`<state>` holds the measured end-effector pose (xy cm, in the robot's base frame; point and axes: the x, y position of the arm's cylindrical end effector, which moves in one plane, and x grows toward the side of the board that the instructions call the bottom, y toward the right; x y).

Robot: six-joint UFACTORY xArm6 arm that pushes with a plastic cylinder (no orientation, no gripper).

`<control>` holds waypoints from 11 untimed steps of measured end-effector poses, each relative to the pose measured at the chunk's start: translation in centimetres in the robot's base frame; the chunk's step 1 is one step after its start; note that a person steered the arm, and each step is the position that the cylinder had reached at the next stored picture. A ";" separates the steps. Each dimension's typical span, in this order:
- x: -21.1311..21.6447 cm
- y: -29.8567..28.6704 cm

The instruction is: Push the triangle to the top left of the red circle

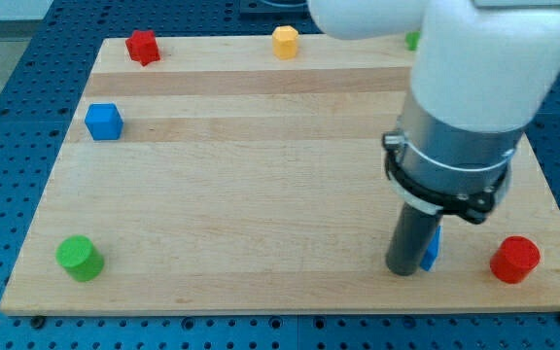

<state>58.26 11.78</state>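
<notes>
The red circle (514, 260) is a red cylinder at the board's bottom right. A blue block (432, 249), probably the triangle, shows only as a sliver to the left of it, mostly hidden behind my rod. My tip (402, 271) rests on the board right against the blue block's left side. The arm's white and grey body covers the upper right of the view.
A red star-like block (142, 46) and a yellow block (285, 42) sit along the board's top edge. A green block (412, 41) peeks out beside the arm. A blue cube (104, 122) lies at the left. A green cylinder (79, 258) stands at the bottom left.
</notes>
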 end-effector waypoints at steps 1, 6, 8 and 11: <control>0.0 1.3; -2.2 0.5; -2.2 2.2; -5.7 2.3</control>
